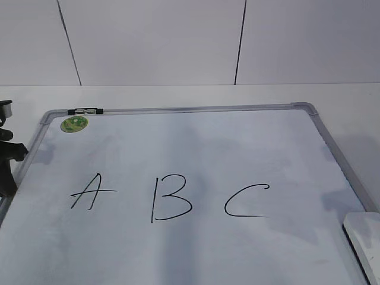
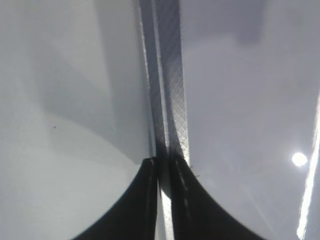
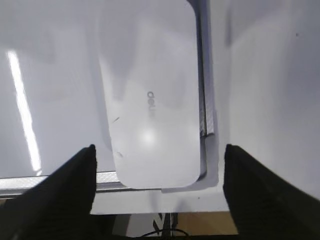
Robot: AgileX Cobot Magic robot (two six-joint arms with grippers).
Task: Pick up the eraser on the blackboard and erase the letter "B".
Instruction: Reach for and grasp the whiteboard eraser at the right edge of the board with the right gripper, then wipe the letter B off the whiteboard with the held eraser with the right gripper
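The blackboard [image 1: 178,154] is a white board with a grey frame, lying flat. It bears black letters A, B and C; the letter "B" [image 1: 171,199] is in the middle. The white eraser [image 1: 365,240] lies on the board's front right corner, cut by the picture edge. In the right wrist view the eraser [image 3: 150,100] lies below my right gripper [image 3: 159,155], which is open, with its fingers wide on either side of the eraser's near end and not touching it. My left gripper [image 2: 161,162] is shut and empty over the board's left frame [image 2: 167,90]; its arm [image 1: 9,157] shows at the left edge.
A round green sticker [image 1: 74,123] sits at the board's far left corner, beside a small black clip [image 1: 86,111] on the frame. A white wall stands behind the table. The table's front edge and the floor show below the right gripper [image 3: 170,220].
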